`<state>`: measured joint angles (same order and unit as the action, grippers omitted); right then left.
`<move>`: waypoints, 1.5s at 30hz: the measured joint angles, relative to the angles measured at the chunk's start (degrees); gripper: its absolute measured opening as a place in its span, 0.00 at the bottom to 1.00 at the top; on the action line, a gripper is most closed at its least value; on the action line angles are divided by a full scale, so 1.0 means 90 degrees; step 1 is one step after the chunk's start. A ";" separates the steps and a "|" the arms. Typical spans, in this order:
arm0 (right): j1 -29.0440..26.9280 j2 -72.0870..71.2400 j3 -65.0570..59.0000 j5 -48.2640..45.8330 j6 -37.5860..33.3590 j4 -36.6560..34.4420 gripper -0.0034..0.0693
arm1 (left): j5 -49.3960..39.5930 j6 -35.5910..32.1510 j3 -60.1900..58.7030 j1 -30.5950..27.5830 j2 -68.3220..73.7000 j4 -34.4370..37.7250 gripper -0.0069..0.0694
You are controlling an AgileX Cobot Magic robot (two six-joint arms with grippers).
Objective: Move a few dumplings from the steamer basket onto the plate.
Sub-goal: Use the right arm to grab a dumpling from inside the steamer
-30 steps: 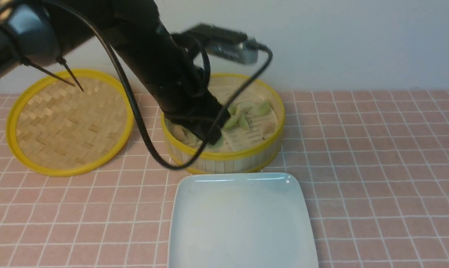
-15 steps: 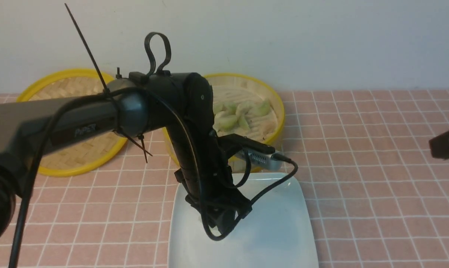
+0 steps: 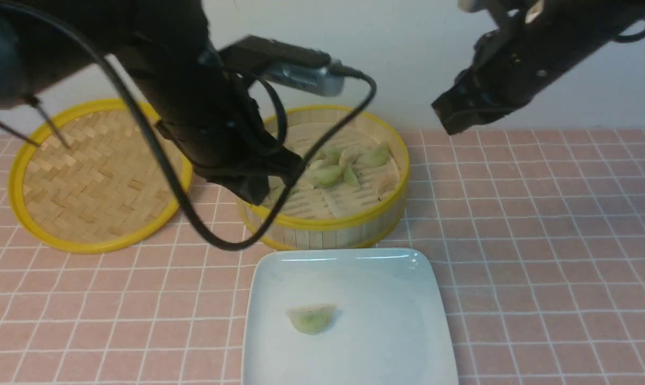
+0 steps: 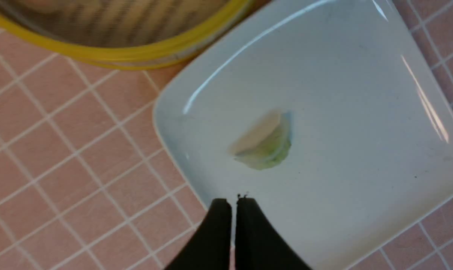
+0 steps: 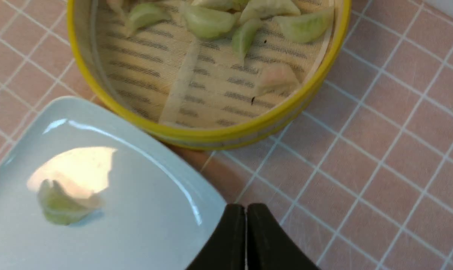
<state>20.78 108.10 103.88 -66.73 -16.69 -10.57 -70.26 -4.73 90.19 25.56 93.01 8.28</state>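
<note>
Biggest worry for me is the left arm point(image 3: 194, 107). It's a bulky thing hanging over the left side of the steamer basket point(image 3: 327, 232), and its black cable point(image 3: 194, 214) droops in a loop in front of the basket wall. If it dives for another piece, I reckon the loop could catch the yellow rim and shove the basket into the plate point(image 3: 386, 321), which sits just in front of it with barely a gap.

The left gripper point(image 4: 234, 204) is pinched together with nothing in it. If it goes down like that, it'd probably just squash or push things around, so it needs to spread first.

The dumplings point(image 3: 349, 163) left in the basket are bunched toward the far side and touching each other, so grabbing one could drag a neighbour along. They look soft and slick too, so I'd guess they slip easily. One green dumpling point(image 3: 311, 319) is already on the plate, left of centre, and the next drop could land on top of it.

Other stuff:
- The pink tiled table point(image 3: 541, 240).
- The woven lid point(image 3: 98, 176) leans against the wall off to the left, out of the way.
- The right gripper point(image 5: 246, 210) is up high on the right, also closed and empty, and not blocking anything.
- There's a pinkish dumpling point(image 5: 277, 77) sitting apart by the basket wall.
</note>
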 joint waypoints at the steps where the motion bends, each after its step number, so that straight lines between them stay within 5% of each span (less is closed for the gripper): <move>1: 0.0061 0.0282 0.0319 -0.0043 0.0015 0.0087 0.08 | -0.0003 0.0007 -0.0085 -0.0020 -0.0185 -0.0005 0.08; 6: 0.0416 0.1778 0.1679 -0.0292 0.0015 0.0361 0.22 | -0.0071 0.0012 -0.0610 -0.0034 -0.1010 0.0033 0.08; 14: 0.0632 0.3571 0.3300 -0.0319 0.0336 0.1087 0.61 | -0.0148 0.0014 -0.1143 -0.0034 -0.1995 0.0082 0.08; 18: 0.0632 0.3927 0.3487 -0.0319 0.0409 0.1175 0.69 | -0.0157 0.0014 -0.1180 -0.0034 -0.2360 0.0082 0.08; 22: 0.0639 0.4099 0.3582 -0.0245 0.0433 0.1248 0.69 | -0.0162 0.0019 -0.1180 -0.0034 -0.2701 0.0082 0.08; 27: 0.0653 0.4145 0.3628 -0.0251 0.0576 0.1363 0.49 | -0.0181 0.0019 -0.1180 -0.0034 -0.2877 0.0059 0.08; 40: 0.0658 0.3709 0.4769 -0.0559 0.0950 0.0824 0.50 | -0.0181 0.0022 -0.1180 -0.0034 -0.2904 0.0001 0.08; 45: 0.0717 0.2049 0.3283 -0.0548 0.1031 0.0178 0.50 | -0.0181 0.0022 -0.1180 -0.0034 -0.3049 -0.0019 0.08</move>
<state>27.23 126.54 133.42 -71.67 -7.41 -8.97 -71.89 -4.54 79.57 25.26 65.56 8.10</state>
